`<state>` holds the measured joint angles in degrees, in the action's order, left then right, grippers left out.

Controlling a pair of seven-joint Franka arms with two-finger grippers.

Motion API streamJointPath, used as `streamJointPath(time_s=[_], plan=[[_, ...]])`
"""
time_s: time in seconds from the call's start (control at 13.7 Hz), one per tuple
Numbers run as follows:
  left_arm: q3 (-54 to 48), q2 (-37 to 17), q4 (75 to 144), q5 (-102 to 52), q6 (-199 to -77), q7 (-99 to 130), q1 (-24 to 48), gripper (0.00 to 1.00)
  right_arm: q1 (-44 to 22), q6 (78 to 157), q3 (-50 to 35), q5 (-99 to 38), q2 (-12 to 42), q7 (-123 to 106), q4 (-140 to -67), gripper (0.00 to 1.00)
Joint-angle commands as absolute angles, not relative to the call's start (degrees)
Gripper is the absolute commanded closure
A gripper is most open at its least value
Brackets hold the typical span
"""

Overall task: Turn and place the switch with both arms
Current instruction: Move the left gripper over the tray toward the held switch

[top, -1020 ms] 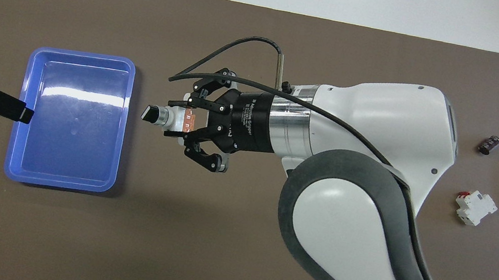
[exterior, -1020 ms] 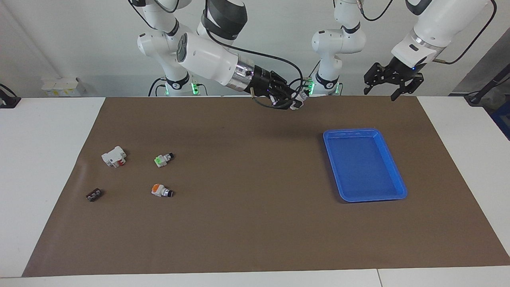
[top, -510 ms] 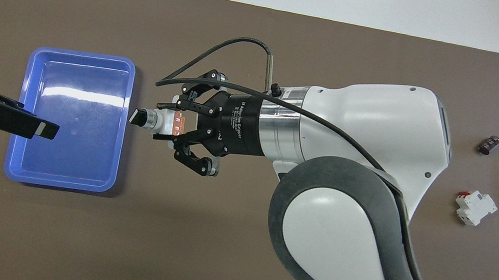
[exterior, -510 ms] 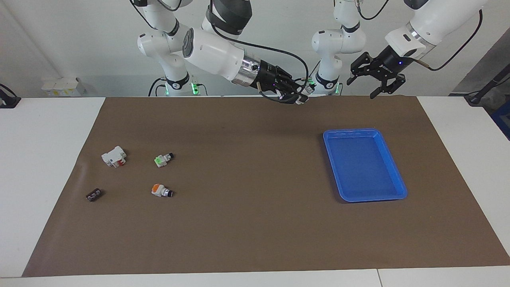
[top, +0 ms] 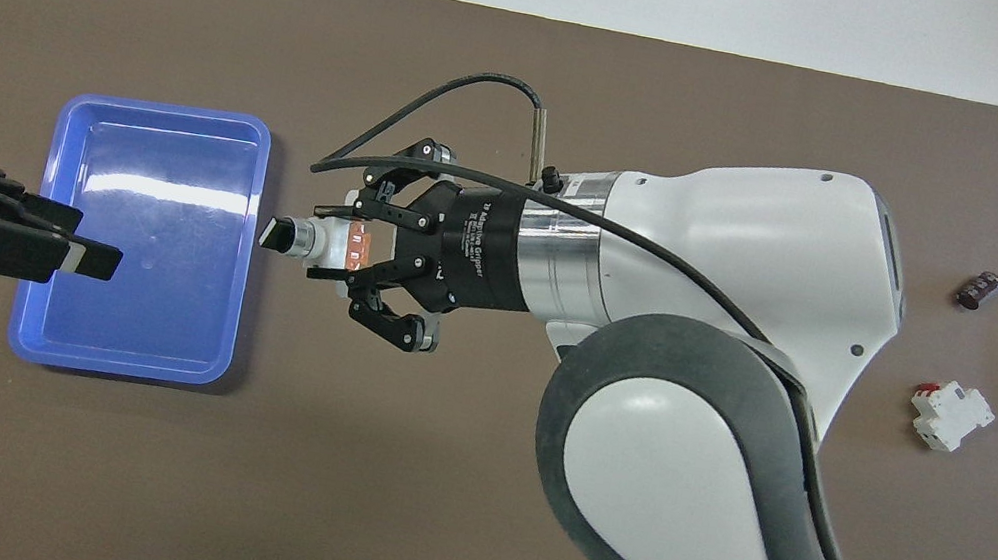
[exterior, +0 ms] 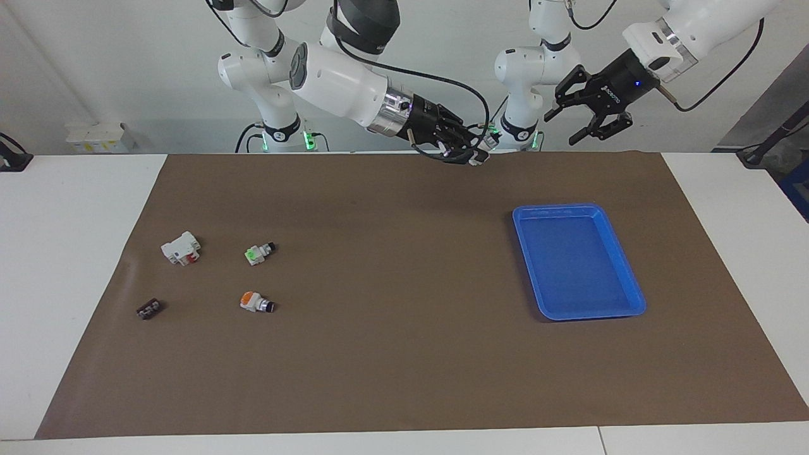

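The left hand point(exterior: 591, 117) has risen and turned toward the switch point(top: 318, 239).

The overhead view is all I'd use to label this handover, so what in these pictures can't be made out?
- Green-faced switch and round orange-capped switch: hidden in the overhead view by the right arm.
- Left claw: overhead view's edge cuts its wrist and arm off.
- Held switch: in the facing view mostly hidden by the right claw.
- Small dark part: too small to identify in either view.
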<state>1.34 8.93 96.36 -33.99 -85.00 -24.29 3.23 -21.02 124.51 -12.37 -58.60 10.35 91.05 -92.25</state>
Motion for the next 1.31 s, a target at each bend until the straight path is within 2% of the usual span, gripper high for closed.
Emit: streamJointPath(time_s=[0.0,0.15,0.29,0.51,0.58,0.66,0.73,0.95,1.24], plan=[[0.97,10.55,97.74,-38.57,-86.48,-27.07,2.72,0.29,-20.74,124.19,-12.66,-56.87,10.11,92.81,-91.67,1.0],[0.88,10.55,97.73,-40.07,-86.57,-27.16,3.16,0.29,-20.74,124.19,-12.57,-56.78,10.11,92.81,-91.76,1.0],[-0.96,10.2,97.03,-40.25,-87.62,-26.9,3.43,0.2,-20.74,124.19,-12.66,-56.78,10.11,92.81,-91.76,1.0],[-3.86,10.11,97.12,-40.17,-91.05,-24.98,3.43,0.2,-20.74,124.19,-12.57,-56.78,10.11,92.81,-91.76,1.0],[-4.39,10.19,97.12,-40.17,-91.4,-24.09,3.34,0.24,-20.74,124.19,-12.57,-56.78,10.11,92.81,-91.76,1.0],[-4.48,10.11,96.95,-40.34,-91.58,-23.91,3.43,0.35,-20.74,124.1,-12.57,-56.78,10.11,92.81,-91.67,1.0],[-4.66,10.02,96.94,-40.43,-92.45,-23.21,3.43,0.38,-20.74,124.19,-12.66,-56.69,10.11,92.9,-91.76,1.0],[-7.81,10.11,98.61,-40.34,-100.7,-21.46,3.51,0.38,-20.74,124.19,-12.66,-56.6,10.11,92.81,-91.76,1.0],[-9.23,10.9,101.15,-40.34,-102.83,-21.27,4.22,0.39,-20.74,124.19,-12.66,-56.6,10.11,92.9,-91.76,1.0]])
